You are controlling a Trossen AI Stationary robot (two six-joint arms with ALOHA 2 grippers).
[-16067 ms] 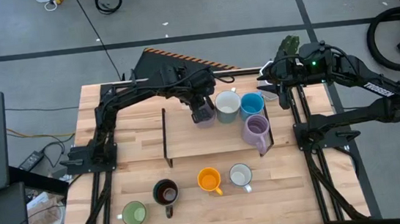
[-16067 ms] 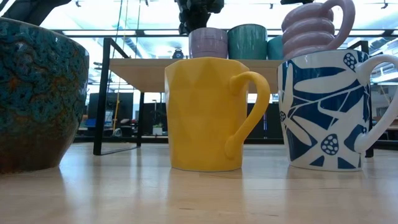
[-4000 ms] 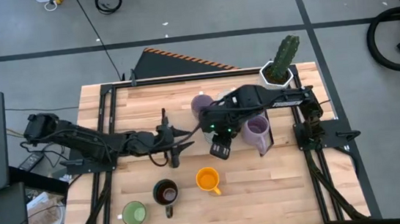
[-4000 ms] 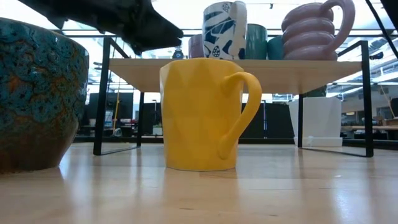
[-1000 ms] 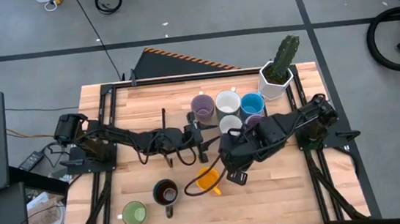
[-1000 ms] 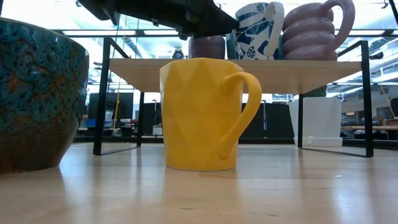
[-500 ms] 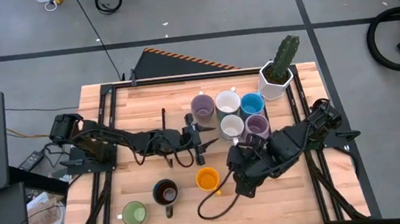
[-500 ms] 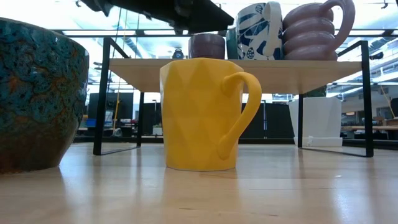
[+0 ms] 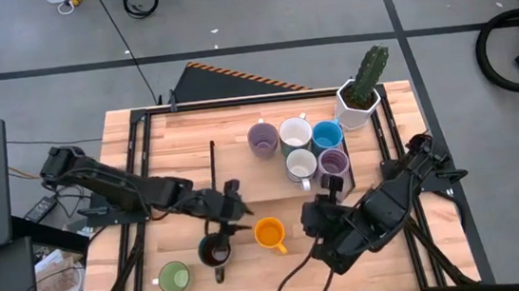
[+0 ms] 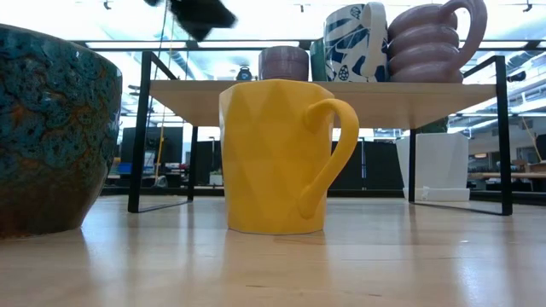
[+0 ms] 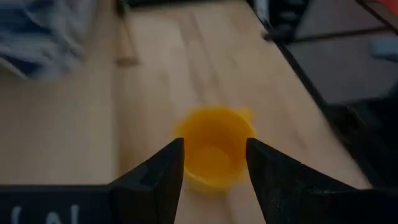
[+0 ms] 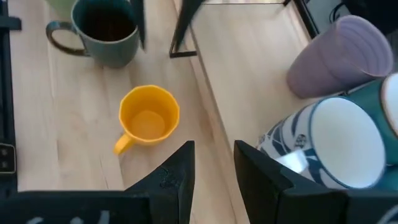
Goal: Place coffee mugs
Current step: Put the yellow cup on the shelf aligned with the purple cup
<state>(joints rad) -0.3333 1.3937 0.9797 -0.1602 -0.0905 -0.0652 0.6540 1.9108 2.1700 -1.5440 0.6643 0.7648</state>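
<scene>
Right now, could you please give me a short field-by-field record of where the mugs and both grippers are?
on shelf: five mugs
on table: orange mug, dark mug, green mug
left gripper: open, empty, beside the orange mug, above the dark mug
right gripper: open, empty, on the orange mug's other side
cactus planter: far right corner

Five mugs [image 9: 298,149] are clustered on the shelf [image 9: 244,180] beyond the left gripper [image 9: 234,210]; three mugs [image 9: 217,250] are set lower, one just beside it.
</scene>
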